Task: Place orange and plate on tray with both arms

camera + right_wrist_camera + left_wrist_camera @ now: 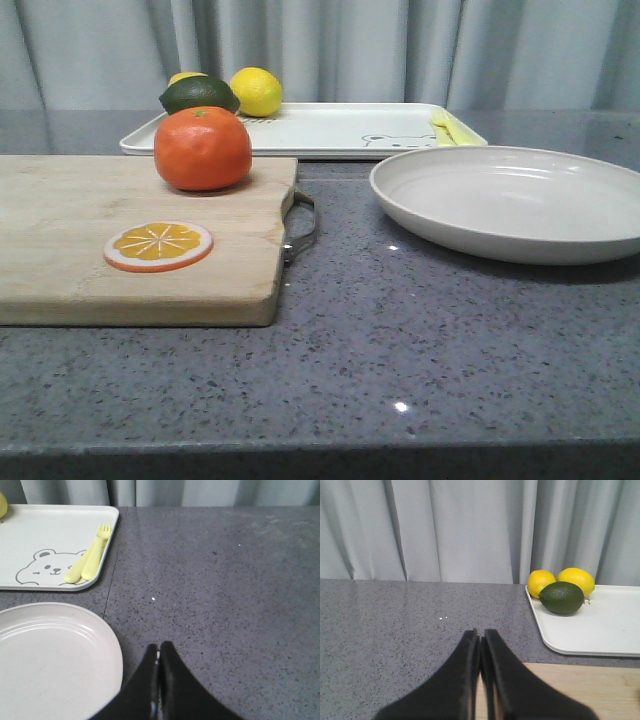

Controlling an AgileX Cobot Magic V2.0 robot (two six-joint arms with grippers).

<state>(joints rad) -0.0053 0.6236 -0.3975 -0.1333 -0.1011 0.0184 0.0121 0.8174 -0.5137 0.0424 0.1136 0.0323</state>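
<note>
Currently both arms are out of the front view, so I read them from the wrist cameras only. Left gripper [481, 645]: fingers pressed together, nothing between them, hovering over the near edge of the wooden cutting board [130, 240] and the grey stone table [420, 350].

On the board I see the orange [203, 148] standing near its far right corner, green stem mark up, and 1 flat orange slice [158, 246] lying closer to me, apart from the fruit. A metal handle [303, 226] sticks out from the board's right edge.

Behind the board lies the tray [330, 130], against the curtain [320, 50]. Contents, left to right: 2 lemons [576, 579] and 1 dark green avocado [561, 597] grouped in its left far corner, the avocado touching or just in front of them; a bear drawing [47, 565] printed near the right end; 2 pale yellow pieces of cutlery [90, 560] lying side by side at the right rim, 1 clearly a fork. A small dark mark shows beside the avocado, too small for me to read.

Right of the board, the plate [520, 200] sits on the table, empty, just in front of the tray's right corner.

Right gripper [159, 652]: fingers closed on nothing, over bare table just beside the plate's rim.
</note>
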